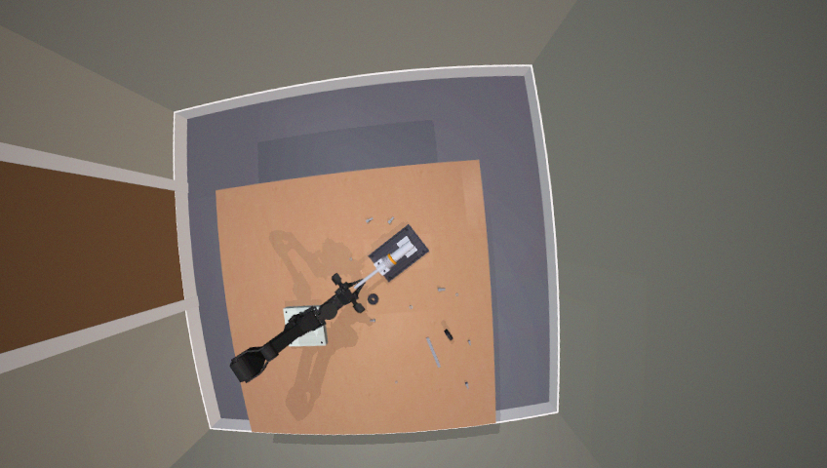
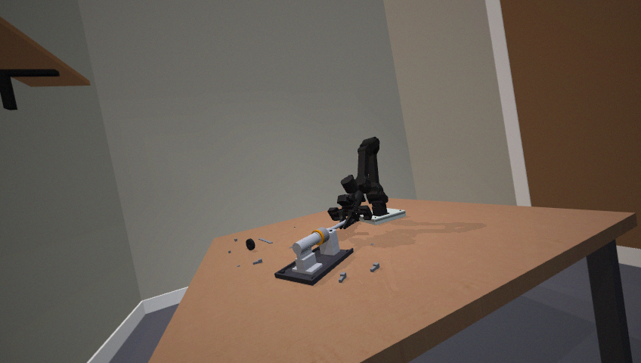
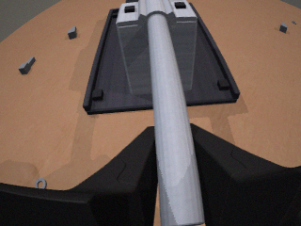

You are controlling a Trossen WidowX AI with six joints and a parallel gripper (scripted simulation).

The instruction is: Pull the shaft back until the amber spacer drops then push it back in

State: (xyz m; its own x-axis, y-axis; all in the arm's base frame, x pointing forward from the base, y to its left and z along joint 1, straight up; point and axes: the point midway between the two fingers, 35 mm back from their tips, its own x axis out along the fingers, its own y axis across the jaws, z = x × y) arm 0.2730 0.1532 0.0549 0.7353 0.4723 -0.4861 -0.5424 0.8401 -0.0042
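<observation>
My gripper point(image 1: 355, 286) point(image 2: 345, 224) point(image 3: 169, 134) is shut on the pale shaft point(image 1: 368, 277) point(image 2: 336, 226) point(image 3: 168, 80), near its free end. The shaft runs from the fingers through the notch of the white support block point(image 2: 329, 246) point(image 3: 127, 42) towards the big white housing point(image 1: 401, 253) point(image 2: 306, 242). The amber spacer point(image 1: 392, 259) point(image 2: 322, 237) is up between the housing and grey ring-shaped parts point(image 1: 386, 264) on the support side. No gap beside it can be made out at this size. It is out of sight in the wrist view.
The dark base tray point(image 1: 409, 230) point(image 2: 314, 277) point(image 3: 105, 101) carries both blocks. A black ring point(image 1: 373, 296) lies beside the fingers. A black piece point(image 1: 448, 334) point(image 2: 250, 243), a grey strip point(image 1: 432, 352) point(image 2: 265, 240) and small grey parts point(image 1: 390, 220) point(image 2: 374, 267) point(image 3: 71, 32) lie around.
</observation>
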